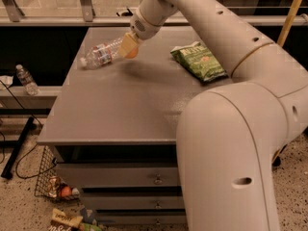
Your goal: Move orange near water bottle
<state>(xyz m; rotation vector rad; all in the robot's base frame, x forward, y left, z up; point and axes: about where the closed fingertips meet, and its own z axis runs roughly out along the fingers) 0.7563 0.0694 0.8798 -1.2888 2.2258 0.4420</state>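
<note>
The orange [132, 52] is held in my gripper [129, 46], whose tan fingers are shut around it at the table's far left, just above the surface. The water bottle [100, 54] lies on its side right beside it, white cap pointing left, red-blue-white label in the middle. The orange is at the bottle's right end, very close to it; I cannot tell if they touch. My white arm reaches in from the right and fills the lower right of the view.
A green chip bag [198, 60] lies on the grey table [120, 109] to the right. A small upright clear bottle [25, 80] stands on a ledge off the table's left. Drawers and floor clutter are below the front edge.
</note>
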